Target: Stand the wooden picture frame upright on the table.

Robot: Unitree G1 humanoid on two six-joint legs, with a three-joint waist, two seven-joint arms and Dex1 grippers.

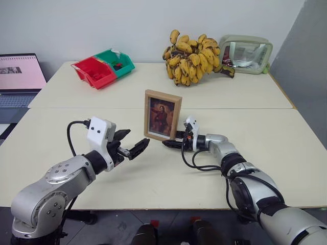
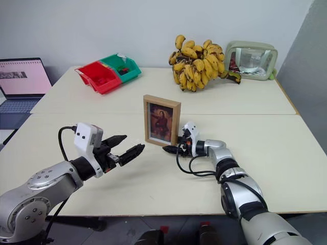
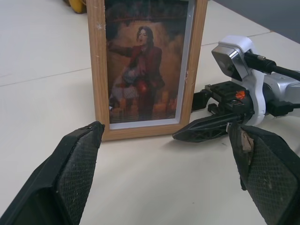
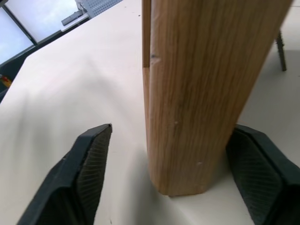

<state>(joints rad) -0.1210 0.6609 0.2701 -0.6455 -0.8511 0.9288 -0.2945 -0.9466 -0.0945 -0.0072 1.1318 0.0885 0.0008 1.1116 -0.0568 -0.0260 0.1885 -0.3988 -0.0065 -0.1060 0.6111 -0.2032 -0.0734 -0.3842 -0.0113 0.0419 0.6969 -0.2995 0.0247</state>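
Note:
The wooden picture frame (image 1: 162, 115) stands upright near the middle of the table (image 1: 61, 127), its portrait picture facing me. My right gripper (image 1: 171, 144) lies low at the frame's lower right corner. Its fingers (image 4: 89, 164) are open, one on each side of the frame's wooden edge (image 4: 197, 93), with a clear gap on one side. My left gripper (image 1: 134, 142) hovers open a short way to the left of the frame, pointing at it, with nothing between its fingers (image 3: 77, 159).
At the back of the table lie a big bunch of bananas (image 1: 191, 58), a red bin (image 1: 94, 71) joined to a green bin (image 1: 116, 61), and a green-rimmed clear pouch (image 1: 246, 53). A laptop (image 1: 20, 76) sits beyond the left edge.

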